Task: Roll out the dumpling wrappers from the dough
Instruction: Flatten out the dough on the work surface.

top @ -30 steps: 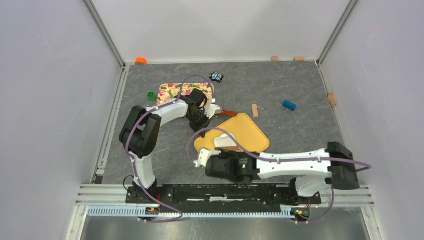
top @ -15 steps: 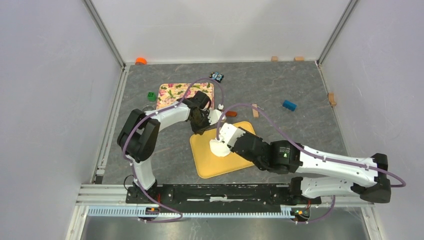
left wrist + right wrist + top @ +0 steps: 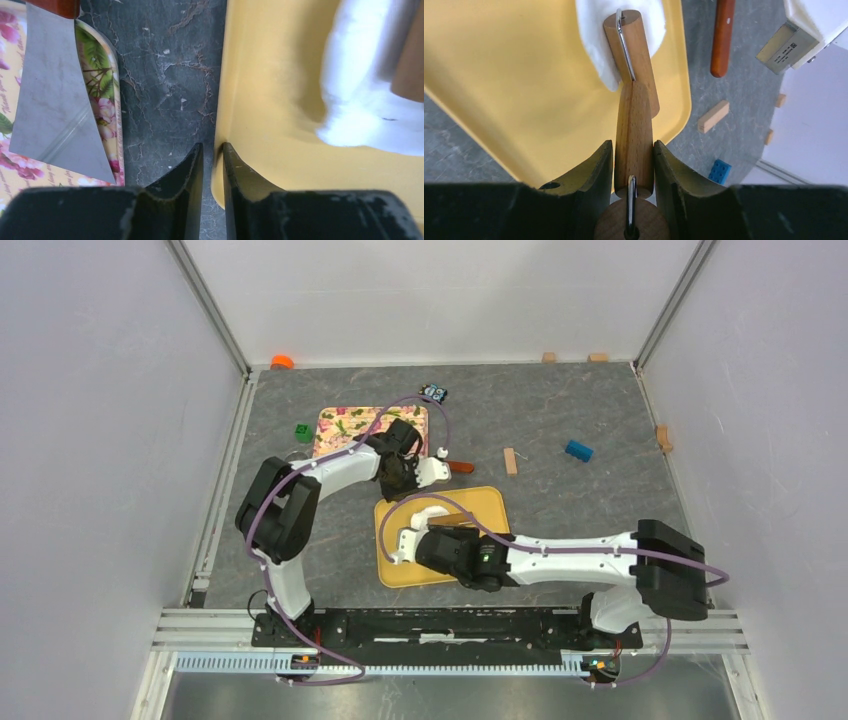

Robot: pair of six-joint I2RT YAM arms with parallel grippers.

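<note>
A white patch of dough [image 3: 431,512], flattened like a dumpling wrapper [image 3: 596,40], lies at the far side of the yellow board [image 3: 395,565]. My right gripper [image 3: 634,146] is shut on the wooden handle of a small rolling pin [image 3: 633,120], and the roller head rests on the dough. From above, the right gripper [image 3: 440,532] sits over the board's middle. My left gripper [image 3: 212,146] is at the board's far left corner [image 3: 398,485]. Its jaws stand slightly open around the board's rim [image 3: 220,125]. The dough [image 3: 370,100] looks blurred in that view.
A floral tray [image 3: 345,423] lies beyond the board, with a metal scraper blade [image 3: 50,100] over it and its red-brown handle [image 3: 460,467] beside it. A wooden block [image 3: 510,460], blue brick [image 3: 578,450], green block [image 3: 303,430] and small black toy [image 3: 433,394] are scattered behind.
The yellow board has turned from a diamond to nearly square. My right arm has swung about over it with the rolling pin. The left jaws have parted a little on the rim.
</note>
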